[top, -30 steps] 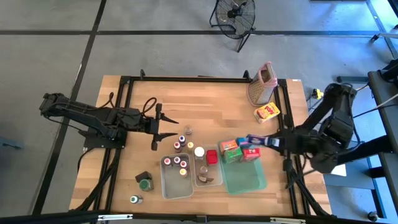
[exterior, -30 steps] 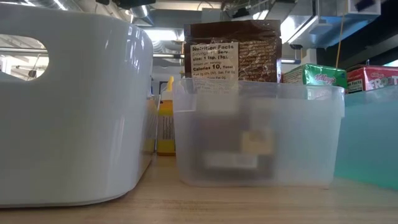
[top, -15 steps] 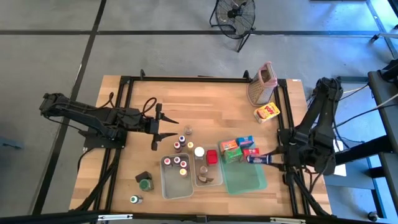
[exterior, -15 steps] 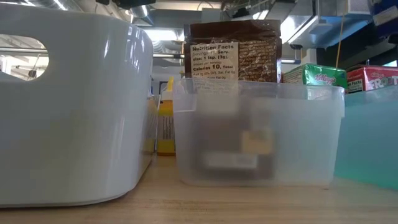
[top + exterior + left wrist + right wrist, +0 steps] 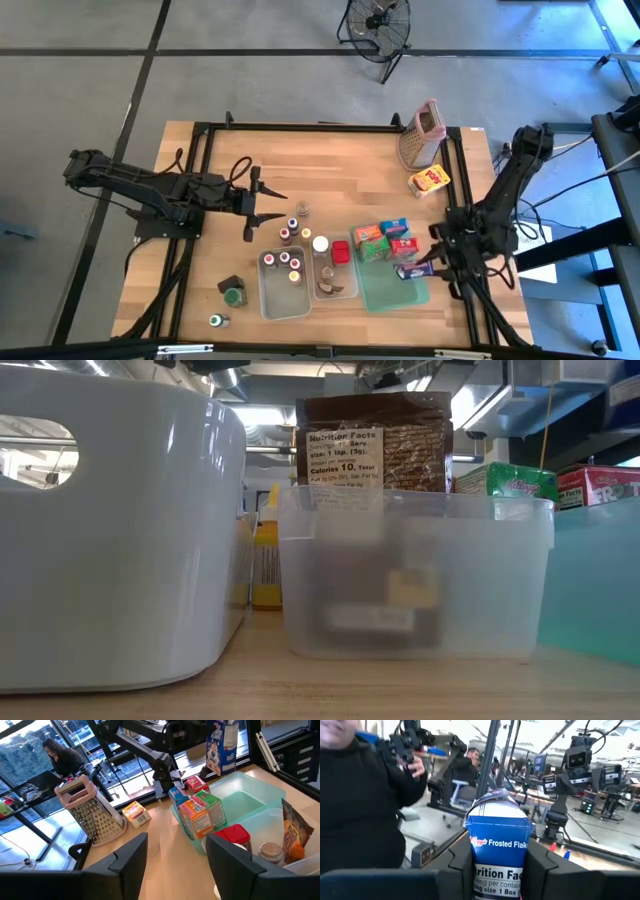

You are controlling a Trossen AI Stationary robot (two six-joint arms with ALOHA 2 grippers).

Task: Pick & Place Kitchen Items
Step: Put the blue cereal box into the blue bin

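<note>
Blue carton (image 5: 409, 271), lying lengthwise along the right gripper (image 5: 420, 269), sits clamped between its fingers.

Wooden table (image 5: 340, 165) carries a metal grater (image 5: 421, 137), yellow carton (image 5: 429, 181), green tray (image 5: 392, 283) and two clear tubs (image 5: 283, 290). Small jars (image 5: 300, 209) stand loose near the tubs.

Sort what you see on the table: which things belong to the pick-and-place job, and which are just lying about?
Job: blue carton held by right gripper; green carton; red carton; yellow carton; spice jars.
Lying about: grater.
</note>
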